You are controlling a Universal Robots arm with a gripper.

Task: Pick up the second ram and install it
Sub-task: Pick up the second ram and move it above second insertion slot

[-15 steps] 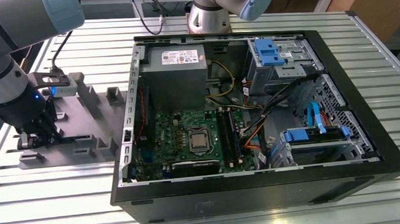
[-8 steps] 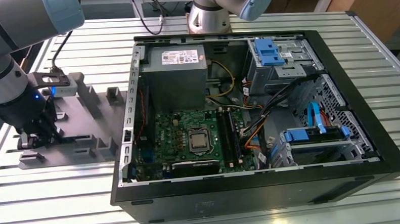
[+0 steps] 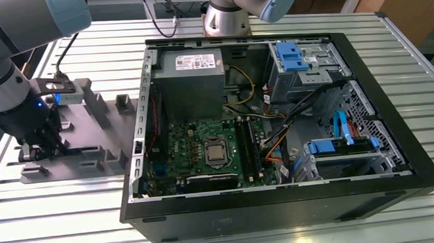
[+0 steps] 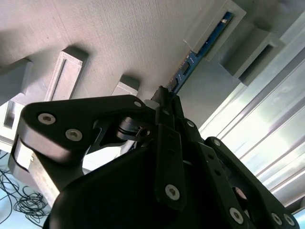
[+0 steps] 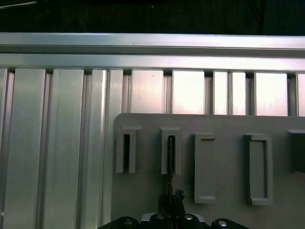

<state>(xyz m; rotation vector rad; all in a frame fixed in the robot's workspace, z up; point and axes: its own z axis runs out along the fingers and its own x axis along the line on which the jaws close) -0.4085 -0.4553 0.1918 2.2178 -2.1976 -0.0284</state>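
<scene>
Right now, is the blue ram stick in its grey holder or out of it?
In: the second ram has its end inside a slotted block of the grey holder, the gripper closed on it.

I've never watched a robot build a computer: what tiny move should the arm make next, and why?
Probably, once its hold is secure, a short straight lift off the grey plastic holder tray. The black end effector sits at the slim dark-blue memory stick, which stands on edge in the tray's slotted blocks. Pulling along the slots should avoid bending it.
</scene>
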